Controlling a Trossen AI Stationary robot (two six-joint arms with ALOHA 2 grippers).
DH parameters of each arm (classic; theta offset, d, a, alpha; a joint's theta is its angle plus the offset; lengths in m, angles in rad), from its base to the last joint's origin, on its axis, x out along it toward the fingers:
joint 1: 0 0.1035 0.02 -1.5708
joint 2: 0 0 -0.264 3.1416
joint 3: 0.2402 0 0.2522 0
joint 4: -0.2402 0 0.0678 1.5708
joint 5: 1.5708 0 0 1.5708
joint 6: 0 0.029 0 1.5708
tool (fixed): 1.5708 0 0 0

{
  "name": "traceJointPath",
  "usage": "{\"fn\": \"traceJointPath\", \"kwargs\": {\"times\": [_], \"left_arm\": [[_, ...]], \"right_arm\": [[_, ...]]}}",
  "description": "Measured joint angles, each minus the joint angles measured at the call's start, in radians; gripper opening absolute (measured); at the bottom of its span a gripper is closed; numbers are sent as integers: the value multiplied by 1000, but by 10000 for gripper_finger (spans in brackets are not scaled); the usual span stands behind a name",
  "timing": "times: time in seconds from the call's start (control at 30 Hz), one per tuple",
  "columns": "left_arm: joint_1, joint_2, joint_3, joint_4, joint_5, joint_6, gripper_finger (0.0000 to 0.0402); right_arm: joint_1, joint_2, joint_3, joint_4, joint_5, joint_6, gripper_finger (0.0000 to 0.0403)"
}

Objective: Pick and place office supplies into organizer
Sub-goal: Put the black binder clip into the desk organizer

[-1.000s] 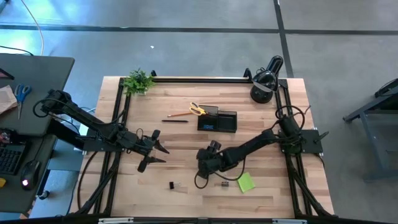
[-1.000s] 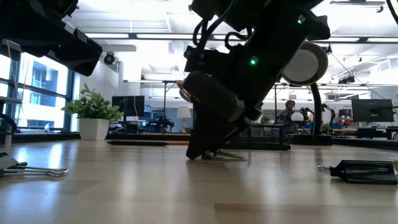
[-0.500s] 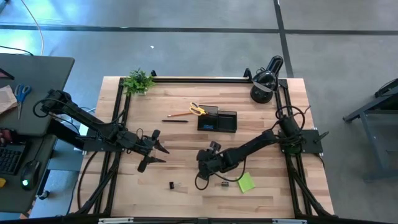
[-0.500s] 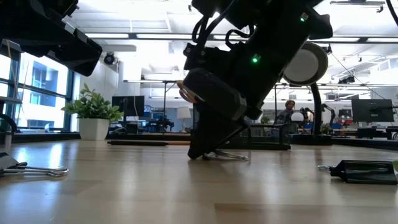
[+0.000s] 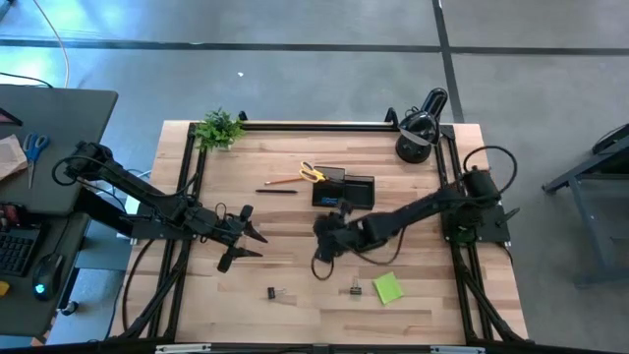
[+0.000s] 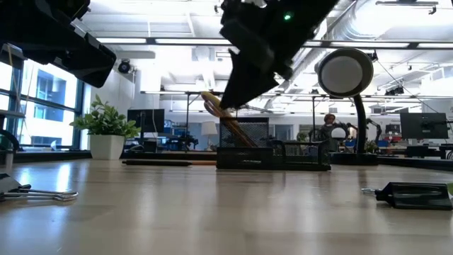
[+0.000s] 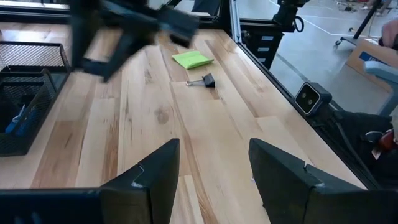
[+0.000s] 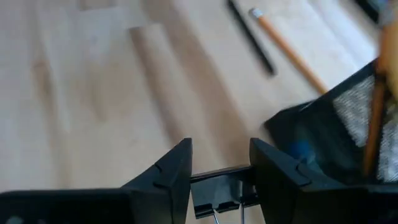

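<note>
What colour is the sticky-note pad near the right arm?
Lime green sticky-note pad; clearest in the high view.

The table (image 5: 295,256) is seen as pale wood planks with a smooth, faintly glossy finish. The organizer (image 7: 25,93) is formed of matt black wire mesh. The sticky-note pad (image 7: 192,60) looks like matt paper.

Grey concrete floor (image 5: 295,69) surrounds the table. Side desk (image 5: 49,138) stands at left. Ceiling light strips (image 6: 163,41) and left windows (image 6: 42,99) illuminate the room.
</note>
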Motion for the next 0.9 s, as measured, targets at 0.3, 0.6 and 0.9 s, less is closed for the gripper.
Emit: {"fn": "traceJointPath", "kwargs": {"times": [0.3,0.6,0.9], "left_arm": [[0,0,0,-2,0,1,184],[0,0,0,-5,0,3,184],[0,0,0,-4,0,4,184]], "right_arm": [[-176,-1,0,4,-63,-186,134],[-226,-1,0,-13,-72,-216,166],[-234,-1,0,-61,-44,-215,197]]}}
